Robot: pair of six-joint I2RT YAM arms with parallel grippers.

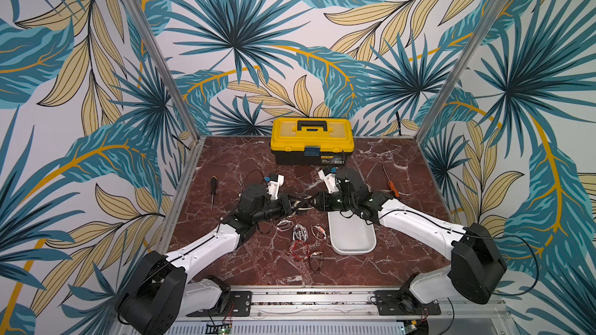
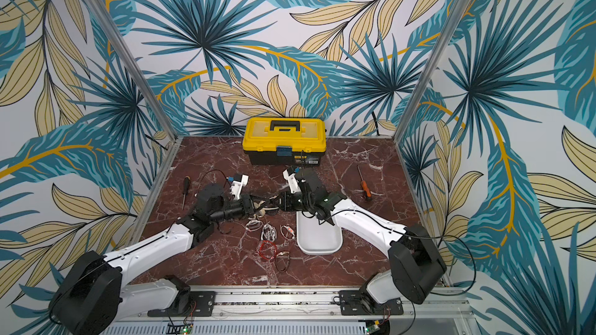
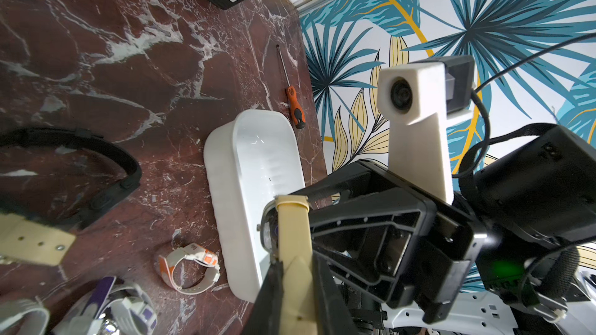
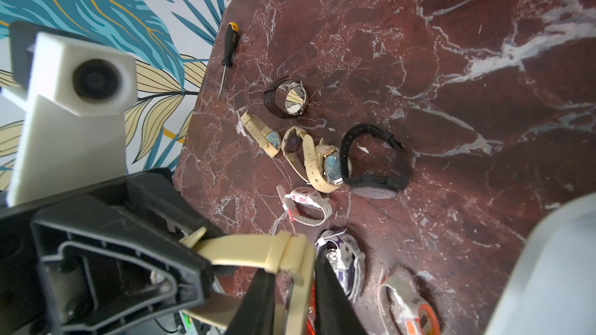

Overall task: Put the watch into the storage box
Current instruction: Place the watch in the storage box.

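1. Left gripper (image 1: pixel 294 206): the fingers are closed on the cream strap of the watch (image 3: pixel 292 230) and hold it clear of the desk (image 1: pixel 258 269).
2. Watch: it is held between the two grippers, above the desk and just beside the far end of the storage box (image 1: pixel 353 250), not over it. The strap is buckled into a loop. Its long axis runs across the desk, from one gripper towards the other. The case shows edge-on in the left wrist view, and where the dial faces cannot be told.
3. Right gripper (image 4: pixel 295 273): the fingers clamp the same strap from the opposite side. This looks like a handover. It goes well if the left fingers let go only once the right grip is firm, and neither arm pulls while both hold.
4. Storage box: its long axis runs from the near side to the far side. The watch would best be turned to lie along that axis, then lowered inside the rim before release.
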